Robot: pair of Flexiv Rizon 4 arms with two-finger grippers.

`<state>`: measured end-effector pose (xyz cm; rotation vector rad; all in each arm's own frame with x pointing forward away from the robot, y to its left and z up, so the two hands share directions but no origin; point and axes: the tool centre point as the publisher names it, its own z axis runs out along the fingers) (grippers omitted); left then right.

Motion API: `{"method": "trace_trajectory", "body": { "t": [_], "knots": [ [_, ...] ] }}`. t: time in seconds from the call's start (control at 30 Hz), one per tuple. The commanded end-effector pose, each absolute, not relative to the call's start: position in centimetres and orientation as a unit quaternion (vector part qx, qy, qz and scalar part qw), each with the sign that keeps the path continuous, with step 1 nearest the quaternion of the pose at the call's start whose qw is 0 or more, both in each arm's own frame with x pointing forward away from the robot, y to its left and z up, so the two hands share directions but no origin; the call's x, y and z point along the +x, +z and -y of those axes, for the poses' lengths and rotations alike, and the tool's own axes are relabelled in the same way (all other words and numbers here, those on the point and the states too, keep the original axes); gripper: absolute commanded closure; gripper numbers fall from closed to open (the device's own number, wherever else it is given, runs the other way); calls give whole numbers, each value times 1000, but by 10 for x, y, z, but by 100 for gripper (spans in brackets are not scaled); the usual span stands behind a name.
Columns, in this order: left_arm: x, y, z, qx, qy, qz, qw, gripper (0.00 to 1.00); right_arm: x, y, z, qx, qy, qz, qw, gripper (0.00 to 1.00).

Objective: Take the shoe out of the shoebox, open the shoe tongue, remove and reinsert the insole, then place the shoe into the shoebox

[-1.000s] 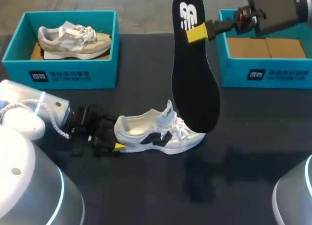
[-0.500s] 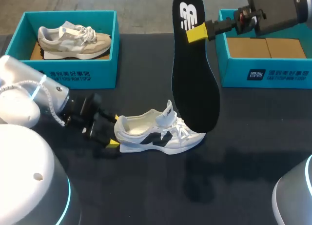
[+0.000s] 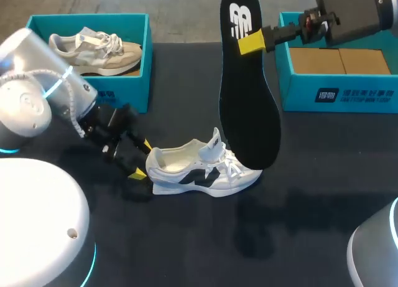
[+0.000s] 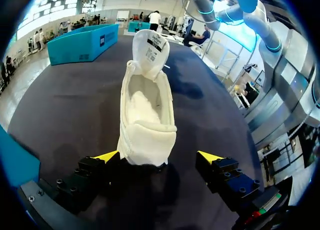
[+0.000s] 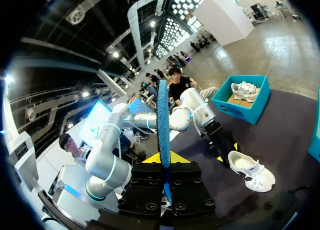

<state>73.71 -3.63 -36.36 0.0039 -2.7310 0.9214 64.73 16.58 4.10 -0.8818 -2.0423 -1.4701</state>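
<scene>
The right gripper (image 3: pixel 250 43) is pinched on the black insole (image 3: pixel 249 112), holding it upright above the white sneaker (image 3: pixel 199 172), which stands mid-table. The left gripper (image 4: pixel 159 156) is spread wide around the sneaker's heel, not clamping it. The empty shoebox (image 3: pixel 339 91) sits far right.

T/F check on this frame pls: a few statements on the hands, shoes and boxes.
1. The right hand is shut on the insole. True.
2. The white shoe lies in the right box. False: it stands on the table.
3. The left hand is shut on the white shoe's heel. False: it is open, one finger on each side of the heel.
4. The left box holds a beige shoe. True.
</scene>
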Motion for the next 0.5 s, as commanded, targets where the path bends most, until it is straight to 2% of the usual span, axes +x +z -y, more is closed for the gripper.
{"method": "trace_trajectory", "body": {
  "t": [0.03, 0.5],
  "knots": [
    [739, -353, 37, -9, 243, 961, 133, 0, 649, 41, -169, -322, -534, 745, 236, 100],
    [741, -325, 47, -39, 127, 980, 150, 0, 649, 41, -169, -322, -534, 745, 236, 100]
  ]
}}
